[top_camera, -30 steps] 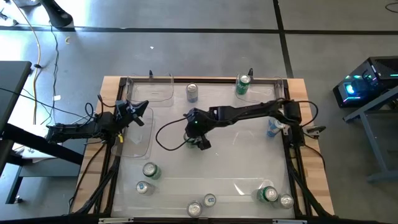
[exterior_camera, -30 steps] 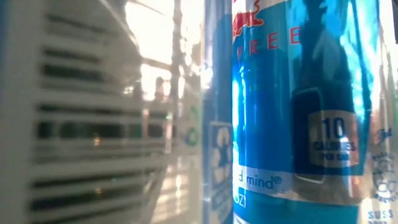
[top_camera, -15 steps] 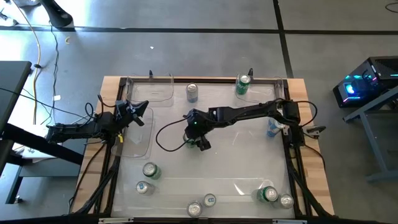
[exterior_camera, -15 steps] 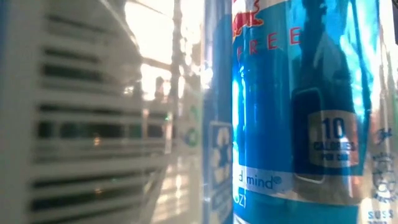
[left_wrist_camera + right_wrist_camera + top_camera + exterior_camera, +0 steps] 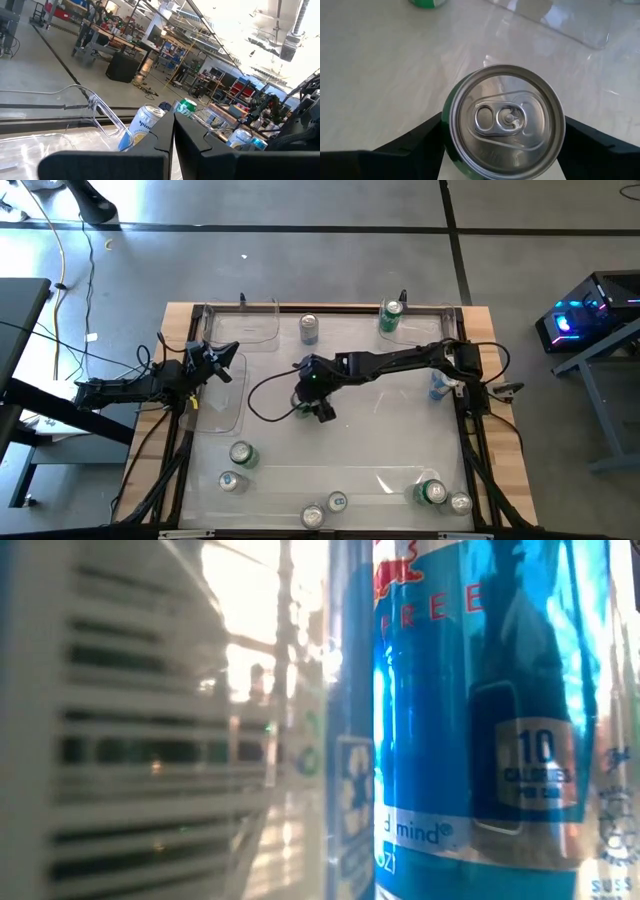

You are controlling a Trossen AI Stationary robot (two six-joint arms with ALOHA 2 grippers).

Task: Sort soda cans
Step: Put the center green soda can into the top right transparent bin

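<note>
Right hand [image 5: 313, 406] now narrower around green can [image 5: 507, 121], mid-table.

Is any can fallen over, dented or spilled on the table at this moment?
Nothing stands out. Every soda can whose top shows in the high view stands upright, and no liquid shows on the table. The right hand is down around an upright green can, whose tab is unopened. The left hand waits shut at the table's left edge.

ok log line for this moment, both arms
right gripper: around upright green soda can with silver top, mid-table, fingers on both sides | left gripper: shut, empty, waiting at left edge
</note>
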